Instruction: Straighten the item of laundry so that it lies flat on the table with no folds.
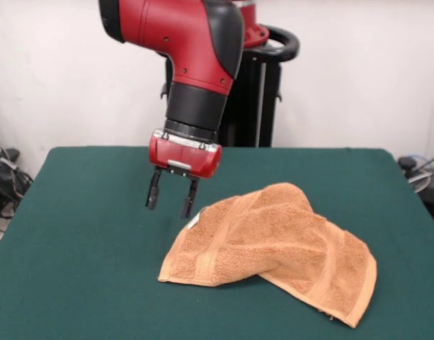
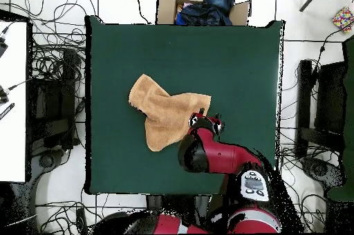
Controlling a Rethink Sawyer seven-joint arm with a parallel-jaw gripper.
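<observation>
The green surface fills the lower frame of the front view. The orange towel lies rumpled and folded over itself at lower right of centre. The jaws hang open and empty just left of the towel's upper corner

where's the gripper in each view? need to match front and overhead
Front view: the gripper hangs left of centre, fingers apart, just off the towel's upper-left corner by the white tag.
Overhead view: the gripper sits right of centre, at the towel's right edge.
Shared landmark: the towel on the green table.
</observation>
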